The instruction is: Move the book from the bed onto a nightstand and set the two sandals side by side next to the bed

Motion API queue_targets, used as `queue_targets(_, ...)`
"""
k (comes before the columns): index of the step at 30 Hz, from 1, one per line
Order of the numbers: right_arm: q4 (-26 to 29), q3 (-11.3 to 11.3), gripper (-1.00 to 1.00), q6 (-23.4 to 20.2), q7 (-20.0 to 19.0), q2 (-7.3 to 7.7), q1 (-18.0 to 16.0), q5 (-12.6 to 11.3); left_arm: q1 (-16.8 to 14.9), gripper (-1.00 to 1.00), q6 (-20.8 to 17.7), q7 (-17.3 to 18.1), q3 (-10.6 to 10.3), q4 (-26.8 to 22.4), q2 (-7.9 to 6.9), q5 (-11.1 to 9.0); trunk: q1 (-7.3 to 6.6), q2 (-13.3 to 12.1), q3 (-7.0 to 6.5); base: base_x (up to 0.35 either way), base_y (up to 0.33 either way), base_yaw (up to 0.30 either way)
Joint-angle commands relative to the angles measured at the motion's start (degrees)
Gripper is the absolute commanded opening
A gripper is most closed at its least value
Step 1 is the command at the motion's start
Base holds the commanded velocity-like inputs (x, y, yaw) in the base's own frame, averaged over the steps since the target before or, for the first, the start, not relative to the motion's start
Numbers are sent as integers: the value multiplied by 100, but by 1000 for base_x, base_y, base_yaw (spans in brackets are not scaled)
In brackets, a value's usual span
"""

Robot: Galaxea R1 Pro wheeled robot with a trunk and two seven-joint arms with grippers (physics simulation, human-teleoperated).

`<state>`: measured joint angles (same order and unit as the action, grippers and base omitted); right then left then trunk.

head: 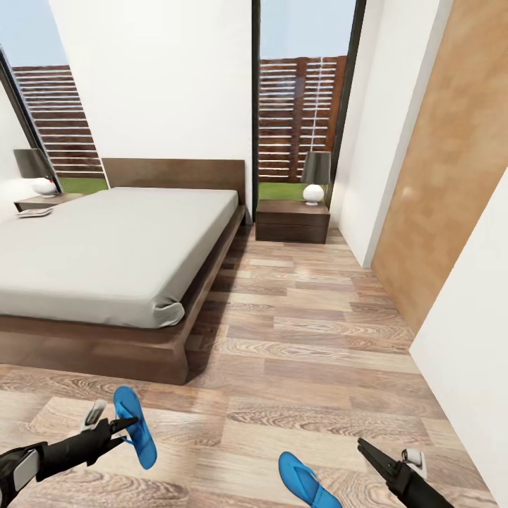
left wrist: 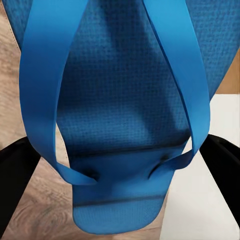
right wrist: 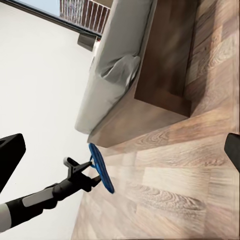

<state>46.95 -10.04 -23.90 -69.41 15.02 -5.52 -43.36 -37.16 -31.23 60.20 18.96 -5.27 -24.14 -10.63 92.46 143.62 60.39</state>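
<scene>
Left claw [head: 125, 432] is clamped on one bright blue flip-flop sandal [head: 135, 427], holding it above the brown wood-plank floor [head: 303, 353] just off the near right corner of the low dark-wood platform bed with its light grey mattress [head: 106, 247]; up close, the black fingers [left wrist: 17, 172] sit at either side of the sole [left wrist: 125, 110]. Right claw [head: 377, 457] hangs free at the near right, jaws spread wide and holding nothing. Second blue flip-flop [head: 305, 481] lies on the floor between the two claws. Small thin book [head: 34, 212] rests on the far left edge of the bed, by the dark brown nightstand [head: 42, 202]. Matching nightstand [head: 292, 221] stands right of the bed, carrying a grey-shaded lamp [head: 315, 176].
</scene>
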Motion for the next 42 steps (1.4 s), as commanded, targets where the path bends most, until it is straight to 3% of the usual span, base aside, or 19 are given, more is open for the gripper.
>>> queue_targets(1,-1,8,100,-53,58,1,-2,-33,-2,-100,-62,24,-29,1,-4,-62,-1,2,5,0,0,0)
queue_targets(4,22,29,100,-45,311,-5,-2,-41,-2,-100,-69,163,-27,-3,-12,-60,-1,2,5,0,0,0)
queue_targets(9,79,67,100,-45,871,-14,-2,-57,-2,-100,-60,877,-31,-6,-49,2,-1,2,5,0,0,0)
queue_targets(14,155,90,100,-72,1204,-13,-1,-52,-2,-100,-53,1164,-33,-1,-106,32,-1,2,5,0,0,0)
queue_targets(17,284,95,100,-92,1449,-5,-3,-44,-2,-100,-51,1213,-33,-1,-125,38,-1,2,5,0,0,0)
queue_targets(22,907,98,100,-226,2210,58,-57,-38,-2,-100,-46,1246,-33,0,-134,42,-1,2,5,0,0,0)
queue_targets(26,1401,99,100,-777,2792,101,-186,-19,-2,-100,-51,1238,-33,0,-135,38,-1,2,5,0,0,0)
queue_targets(27,1589,99,100,-1217,3199,111,-320,-25,-2,-100,-62,1230,-33,0,-135,38,-1,2,5,0,0,0)
queue_targets(31,1820,99,100,-2063,4236,100,-732,-58,-2,-100,-87,1171,-43,0,-130,37,-1,2,5,0,0,0)
queue_targets(32,1907,104,100,-2394,4785,80,-984,-69,-2,-100,-100,1105,-44,0,-128,36,-1,2,5,0,0,0)
queue_targets(36,2067,176,100,-2891,5769,10,-1522,-56,-2,-100,-139,945,-27,0,-130,26,-1,2,5,0,0,0)
queue_targets(37,2100,273,100,-3118,6190,-21,-1799,-41,-2,-100,-151,880,-18,-3,-130,21,-1,2,5,0,0,0)
queue_targets(40,2074,518,100,-3401,6753,-50,-2225,-28,-2,-100,-158,815,-5,-10,-126,10,-1,2,5,0,0,0)
queue_targets(42,1972,937,100,-3557,7227,-81,-2644,-22,-2,-100,-161,782,3,-14,-119,1,-1,2,5,0,0,0)
